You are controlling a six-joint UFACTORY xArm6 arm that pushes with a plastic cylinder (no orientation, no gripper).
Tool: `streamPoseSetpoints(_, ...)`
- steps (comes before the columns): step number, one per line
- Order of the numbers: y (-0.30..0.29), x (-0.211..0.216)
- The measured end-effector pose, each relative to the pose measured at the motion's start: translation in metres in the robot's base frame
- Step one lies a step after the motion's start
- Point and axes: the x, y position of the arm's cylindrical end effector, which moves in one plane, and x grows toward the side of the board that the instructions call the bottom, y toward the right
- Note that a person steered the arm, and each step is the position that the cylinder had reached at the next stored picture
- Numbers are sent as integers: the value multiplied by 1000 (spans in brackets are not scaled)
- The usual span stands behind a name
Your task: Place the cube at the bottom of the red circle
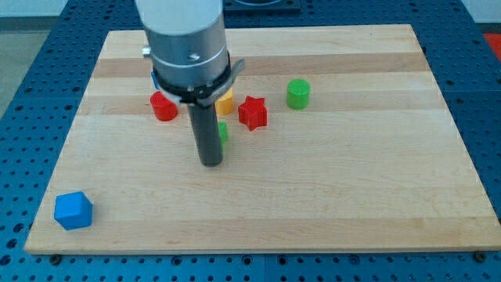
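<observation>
Though angle misleads, blue cube (73, 210) sits far from my tip (210, 163).

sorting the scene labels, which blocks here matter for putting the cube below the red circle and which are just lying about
For the job:
blue cube
red circle
my tip

Lying about:
red star
green cylinder
small green block, partly hidden behind the rod
yellow block, partly hidden

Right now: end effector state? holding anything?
No gripper: my tip holds nothing, moving beside a small green block, far from the blue cube.
</observation>
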Motion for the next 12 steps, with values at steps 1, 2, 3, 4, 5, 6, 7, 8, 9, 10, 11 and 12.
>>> streamPoseSetpoints(1, -27, 44)
streamPoseSetpoints(2, -42, 94)
streamPoseSetpoints(3, -50, 108)
streamPoseSetpoints(4, -93, 108)
streamPoseSetpoints(5, -146, 108)
streamPoseSetpoints(6, -172, 108)
streamPoseSetpoints(7, -173, 108)
streamPoseSetpoints(8, -188, 102)
streamPoseSetpoints(9, -195, 95)
streamPoseSetpoints(10, -195, 88)
streamPoseSetpoints(11, -190, 74)
streamPoseSetpoints(12, -174, 61)
